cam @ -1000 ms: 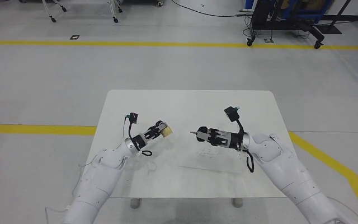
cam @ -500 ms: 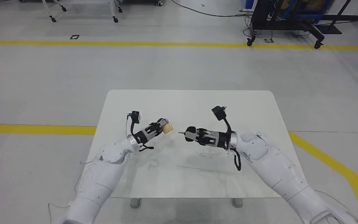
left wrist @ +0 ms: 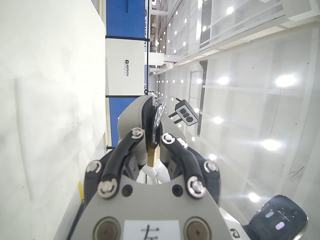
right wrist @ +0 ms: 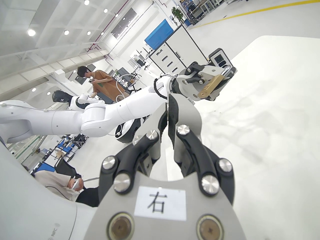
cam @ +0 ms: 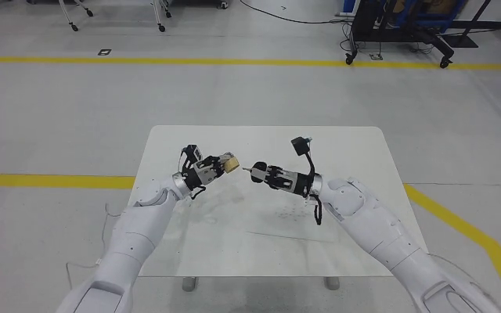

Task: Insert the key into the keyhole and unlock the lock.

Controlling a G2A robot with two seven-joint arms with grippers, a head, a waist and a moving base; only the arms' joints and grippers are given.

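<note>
L gripper (cam: 221, 165) clamps brass lock (cam: 231, 163), held above table (cam: 344, 149) centre; R gripper (cam: 257, 171) pinches key (cam: 247, 168). Gap btwn them has shrunk over last sec: key tip now just beside lock, not yet in. You verify keyhole alignment before pushing.

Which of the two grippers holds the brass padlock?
The left gripper: the brass padlock is clamped in it. The right gripper holds the key instead, pointed toward the padlock.
</note>
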